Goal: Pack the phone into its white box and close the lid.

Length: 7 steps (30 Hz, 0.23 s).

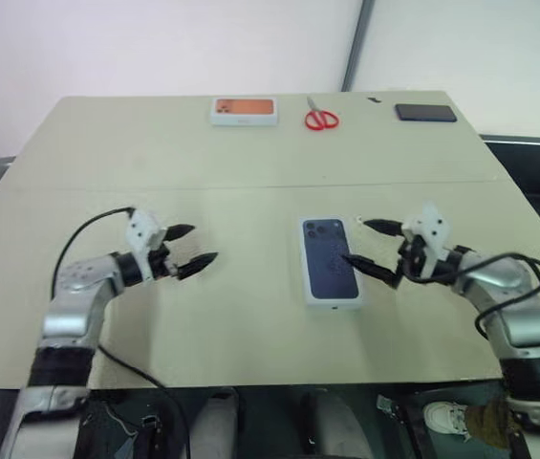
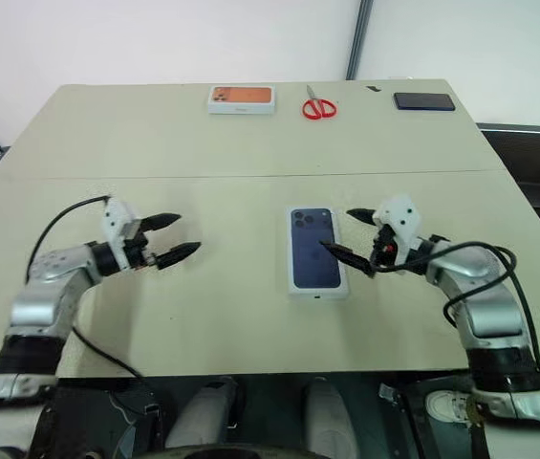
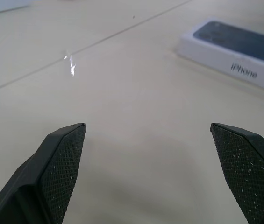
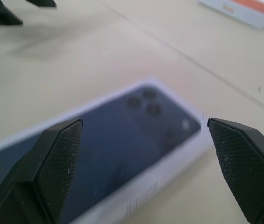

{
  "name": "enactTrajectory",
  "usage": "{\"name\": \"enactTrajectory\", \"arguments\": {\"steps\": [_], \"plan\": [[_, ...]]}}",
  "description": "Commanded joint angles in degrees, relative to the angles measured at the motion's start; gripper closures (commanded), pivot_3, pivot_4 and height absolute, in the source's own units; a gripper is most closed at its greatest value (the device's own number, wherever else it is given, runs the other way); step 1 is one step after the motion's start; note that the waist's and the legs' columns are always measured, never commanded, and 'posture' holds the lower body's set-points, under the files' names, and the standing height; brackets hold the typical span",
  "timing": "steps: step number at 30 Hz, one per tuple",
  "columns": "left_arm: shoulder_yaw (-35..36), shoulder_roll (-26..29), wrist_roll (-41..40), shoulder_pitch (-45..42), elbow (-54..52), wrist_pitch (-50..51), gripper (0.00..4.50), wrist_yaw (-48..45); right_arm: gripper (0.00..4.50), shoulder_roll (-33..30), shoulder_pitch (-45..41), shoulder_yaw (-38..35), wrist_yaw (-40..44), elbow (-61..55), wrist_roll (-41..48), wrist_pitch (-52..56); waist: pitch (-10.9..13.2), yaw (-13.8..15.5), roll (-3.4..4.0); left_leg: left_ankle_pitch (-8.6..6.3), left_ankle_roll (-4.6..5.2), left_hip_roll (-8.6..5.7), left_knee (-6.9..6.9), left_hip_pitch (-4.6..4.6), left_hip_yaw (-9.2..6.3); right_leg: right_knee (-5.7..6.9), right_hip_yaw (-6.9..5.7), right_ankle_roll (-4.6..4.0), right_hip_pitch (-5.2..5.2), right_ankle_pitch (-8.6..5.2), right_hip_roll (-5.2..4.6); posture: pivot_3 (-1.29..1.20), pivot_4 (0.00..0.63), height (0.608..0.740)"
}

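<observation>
The lid [image 1: 330,260], white with a dark blue phone picture on top, lies flat at the table's middle and covers the white box beneath it. The phone is hidden. My right gripper [image 1: 356,241] hangs open just to the right of the lid, fingertips close to its edge but holding nothing. The right wrist view looks down on the lid [image 4: 122,140] between wide-apart pads. My left gripper [image 1: 201,245] stands open well to the left, over bare table. From the left wrist view the lid's side [image 3: 234,65] shows lettering.
Along the far edge lie a white box with an orange top [image 1: 244,111], red scissors [image 1: 321,118] and a black slab-like device [image 1: 425,113]. A seam crosses the table [image 1: 250,186] behind both grippers.
</observation>
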Motion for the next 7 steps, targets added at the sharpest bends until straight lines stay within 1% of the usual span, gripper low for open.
{"name": "enactTrajectory", "arguments": {"steps": [1, 7], "plan": [[4.8, 2.2, -3.4, 5.3, -5.0, -0.2, 0.0, -0.4, 0.02, -2.9, 4.1, -4.3, 1.9, -4.7, 2.2, -0.6, 0.0, -0.1, 0.0, 0.0, 0.01, 0.01, -0.01, 0.0, 0.0, -0.01, 0.0, -0.01, 0.0, 0.0, 0.0, 0.0, 0.15, 0.74], [7.6, 4.8, -4.9, 12.4, -9.2, -0.1, 0.0, 0.0, 0.02, -6.2, 8.5, -7.1, 3.4, -4.1, 1.7, -3.4, 0.0, 0.1, 0.01, -0.03, 0.03, 0.02, -0.01, 0.01, 0.02, -0.06, 0.0, -0.05, 0.03, -0.03, -0.06, 0.0, 0.15, 0.74]]}}
